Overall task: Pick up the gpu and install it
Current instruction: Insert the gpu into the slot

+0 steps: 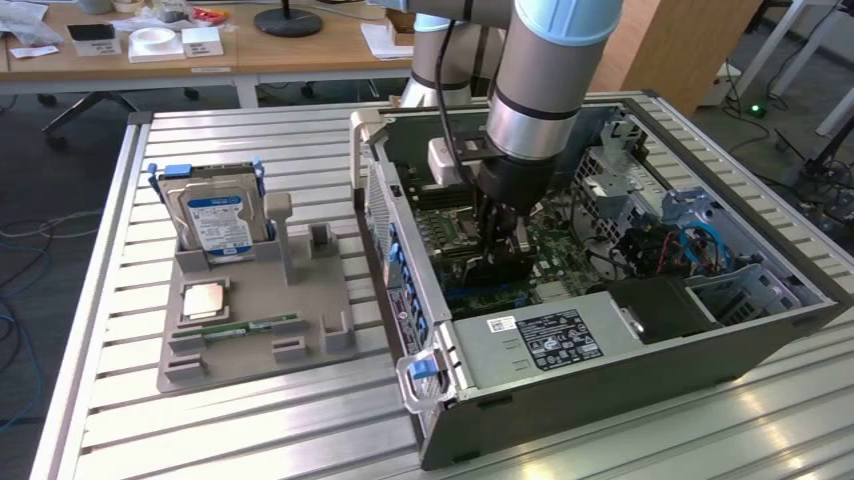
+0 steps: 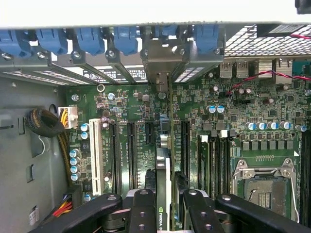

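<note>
My gripper reaches down into the open computer case, over the green motherboard. It is shut on the gpu, a thin black card held on edge. In the wrist view the gpu runs edge-on from between my black fingers to its metal end bracket at the case's rear slot openings. It lies in line with a long black slot between the other expansion slots. Whether its lower edge is seated in the slot I cannot tell. The gripper holds it at the end with the green label.
A grey parts holder lies at the exterior view's left with a silver hard drive, a CPU and a green RAM stick. Inside the case are the power supply, the CPU socket, blue bracket clips and cable bundles.
</note>
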You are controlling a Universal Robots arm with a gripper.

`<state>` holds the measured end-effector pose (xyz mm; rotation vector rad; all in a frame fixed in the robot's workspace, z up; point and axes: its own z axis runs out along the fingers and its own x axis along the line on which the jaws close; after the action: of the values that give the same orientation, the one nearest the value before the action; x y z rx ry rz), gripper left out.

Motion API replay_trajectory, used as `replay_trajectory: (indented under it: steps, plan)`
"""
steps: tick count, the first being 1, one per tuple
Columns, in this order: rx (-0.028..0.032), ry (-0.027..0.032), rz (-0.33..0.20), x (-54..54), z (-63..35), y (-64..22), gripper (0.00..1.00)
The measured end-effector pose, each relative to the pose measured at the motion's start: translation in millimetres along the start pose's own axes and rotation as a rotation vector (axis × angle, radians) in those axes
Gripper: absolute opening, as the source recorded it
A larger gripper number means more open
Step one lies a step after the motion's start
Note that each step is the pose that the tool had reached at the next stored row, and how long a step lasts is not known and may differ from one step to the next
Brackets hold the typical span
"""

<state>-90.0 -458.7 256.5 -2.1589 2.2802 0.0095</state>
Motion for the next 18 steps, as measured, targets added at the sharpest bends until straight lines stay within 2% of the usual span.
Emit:
replay_trajectory:
  steps: [14,16,17,18]
  plan:
    - [-0.0004,-0.0013,0.001,-0.1,0.6,0.6,0.26]
    - [0.0004,-0.0009,0.0,-0.1,0.6,0.5,0.27]
    - [0.0002,-0.0005,0.0,-0.1,0.4,0.5,0.33]
    - [0.0002,-0.0004,0.0,0.0,0.4,0.4,0.33]
